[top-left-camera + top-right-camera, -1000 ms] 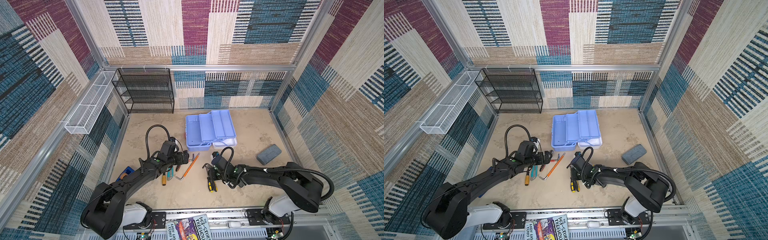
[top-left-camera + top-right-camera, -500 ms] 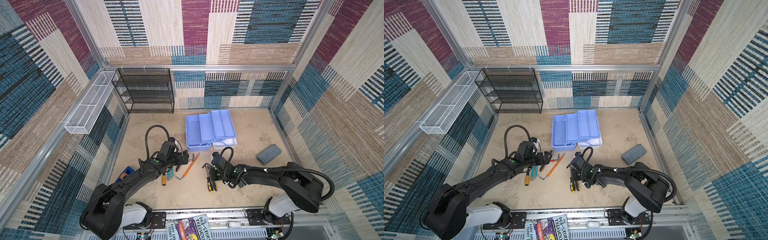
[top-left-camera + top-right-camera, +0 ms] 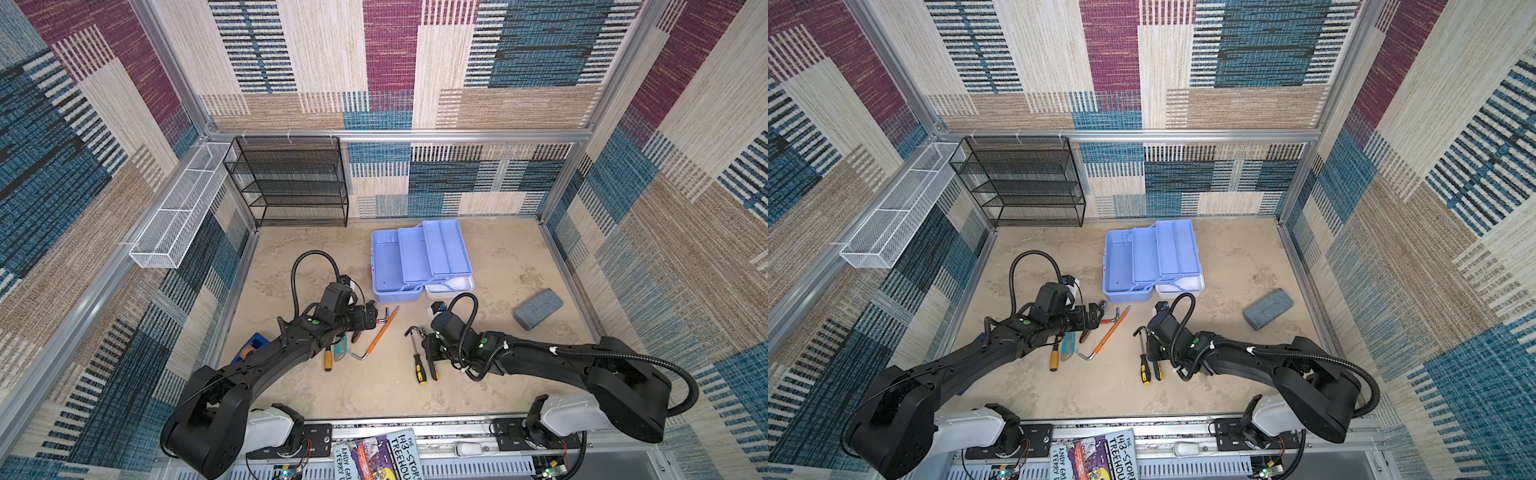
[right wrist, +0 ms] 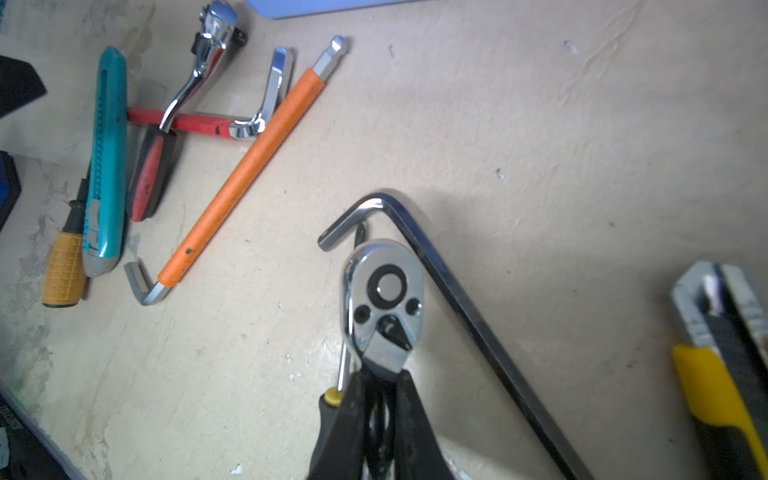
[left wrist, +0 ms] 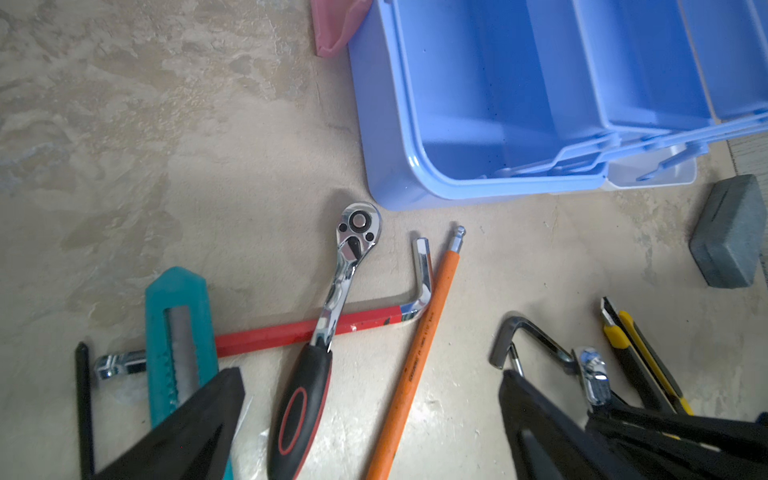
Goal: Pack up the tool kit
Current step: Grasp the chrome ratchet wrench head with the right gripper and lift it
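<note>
At the front rail, a paperback titled "143-Storey Treehouse" lies between the bases of two black robot arms. Just beyond it, the right gripper pinches a chrome ratchet below its head, fingers pressed close on either side. A black hex key lies just beside that head on the tan table. A yellow-and-black screwdriver sits alongside, with a yellow-and-black utility knife near.

To the left, the left gripper hangs with its jaws spread wide over a second scatter of tools. There a red-and-black ratchet lies across a red hex key, and an orange-sleeved hex key touches that key's chrome bend. A teal utility knife and an orange-handled screwdriver lie beside them.

A blue object, too hidden by the arm to name, sits at the table's left edge. A grey case rests well apart on the right.

Behind the tools, at mid-table, the toolbox stands open. Its light-blue trays are fanned out over its white lid, and a pink latch shows on its outer wall.

Against the back wall stands a black wire-mesh rack. A white wire-mesh basket hangs on the left wall.
</note>
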### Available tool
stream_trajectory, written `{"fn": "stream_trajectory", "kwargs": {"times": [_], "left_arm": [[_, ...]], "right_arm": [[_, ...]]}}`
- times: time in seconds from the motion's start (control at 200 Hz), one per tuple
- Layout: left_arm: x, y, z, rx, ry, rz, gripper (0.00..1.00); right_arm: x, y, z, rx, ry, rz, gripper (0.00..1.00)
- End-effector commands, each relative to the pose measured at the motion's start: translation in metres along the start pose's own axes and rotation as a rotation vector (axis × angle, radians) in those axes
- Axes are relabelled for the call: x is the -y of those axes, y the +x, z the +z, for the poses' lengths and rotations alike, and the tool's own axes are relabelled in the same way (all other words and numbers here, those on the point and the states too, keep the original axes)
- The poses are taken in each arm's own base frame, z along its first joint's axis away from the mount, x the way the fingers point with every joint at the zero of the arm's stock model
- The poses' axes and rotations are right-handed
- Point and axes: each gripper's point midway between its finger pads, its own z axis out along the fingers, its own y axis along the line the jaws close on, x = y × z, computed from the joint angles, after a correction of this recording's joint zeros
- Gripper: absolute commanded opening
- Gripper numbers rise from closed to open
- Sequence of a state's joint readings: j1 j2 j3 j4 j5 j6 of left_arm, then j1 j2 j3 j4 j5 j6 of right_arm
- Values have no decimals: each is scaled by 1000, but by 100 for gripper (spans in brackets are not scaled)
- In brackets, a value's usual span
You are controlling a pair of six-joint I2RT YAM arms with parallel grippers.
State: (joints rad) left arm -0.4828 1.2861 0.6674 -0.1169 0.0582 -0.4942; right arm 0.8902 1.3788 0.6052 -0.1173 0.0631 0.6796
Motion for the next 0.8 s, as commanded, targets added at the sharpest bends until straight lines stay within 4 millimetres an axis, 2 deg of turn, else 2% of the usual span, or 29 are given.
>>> {"fn": "stream_trajectory", "kwargs": {"times": [0.0,0.195,0.396,0.796], "left_arm": [[0,-2,1,-1,-3,19,99],[-2,0,5,-28,-22,38,98],[-2,2,9,-49,-23,44,98],[0,5,17,-78,-18,54,96]], "right_arm": [[-9,-16,-7,63,-39,13,5],[-14,-42,-28,131,-82,-2,5],[-5,-73,-50,199,-51,-43,6],[6,-152,-94,354,-51,-114,7]]}}
